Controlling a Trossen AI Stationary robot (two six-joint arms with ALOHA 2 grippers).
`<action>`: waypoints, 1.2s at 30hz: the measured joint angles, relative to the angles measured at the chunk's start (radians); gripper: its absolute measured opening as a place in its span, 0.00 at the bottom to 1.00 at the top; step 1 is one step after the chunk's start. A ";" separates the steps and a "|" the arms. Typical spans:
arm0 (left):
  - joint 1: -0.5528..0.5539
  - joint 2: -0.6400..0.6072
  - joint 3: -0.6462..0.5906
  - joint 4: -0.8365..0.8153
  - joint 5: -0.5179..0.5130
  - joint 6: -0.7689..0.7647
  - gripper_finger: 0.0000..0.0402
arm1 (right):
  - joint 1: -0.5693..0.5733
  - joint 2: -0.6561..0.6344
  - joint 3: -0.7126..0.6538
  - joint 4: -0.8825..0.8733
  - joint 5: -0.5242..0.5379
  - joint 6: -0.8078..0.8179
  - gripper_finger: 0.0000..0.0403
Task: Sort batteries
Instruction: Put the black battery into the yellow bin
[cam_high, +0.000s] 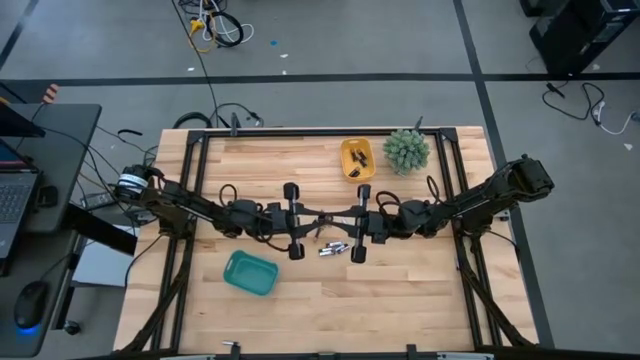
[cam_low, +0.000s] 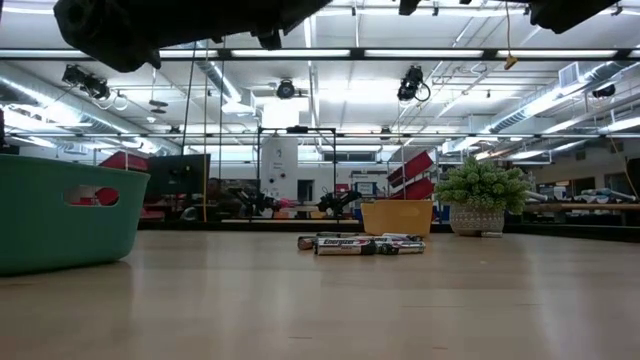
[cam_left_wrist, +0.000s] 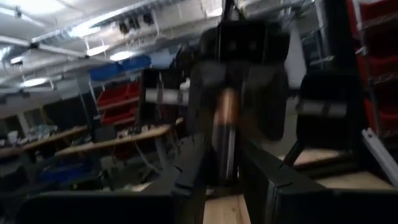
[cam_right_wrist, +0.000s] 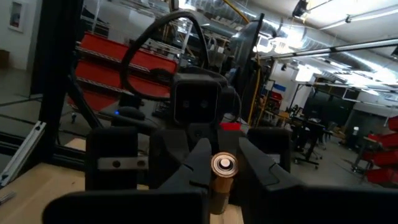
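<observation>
Presently the right gripper (cam_high: 342, 219) is clenched on a copper-topped battery (cam_right_wrist: 224, 168), held mid-air over the desk (cam_high: 400, 300) at its centre. The left gripper (cam_high: 312, 218) meets it nose to nose at the same cell; it is opening to let go.

Judgement: the cell is light, rigid and smooth-skinned, and it is liable to roll or slip. It is best pinched across the middle of its barrel.

Directly below lie the loose batteries (cam_high: 333, 249), clustered together. The yellow tray (cam_high: 345, 150), which has cells in it, and the potted plant (cam_high: 406, 150) stand at the far edge. The teal bin (cam_high: 232, 262) sits near the left. Nothing obstructs either route.
</observation>
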 joint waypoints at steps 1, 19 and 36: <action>0.000 0.000 0.000 -0.015 -0.013 -0.007 0.22 | 0.000 0.000 0.000 0.005 0.001 0.000 0.09; -0.003 -0.022 -0.001 -0.382 -0.157 -0.175 0.34 | -0.073 -0.038 0.001 -0.139 0.491 0.046 0.09; -0.016 -0.181 -0.001 -0.695 -0.415 -0.194 0.34 | -0.610 -0.078 0.001 -0.803 -0.009 0.697 0.09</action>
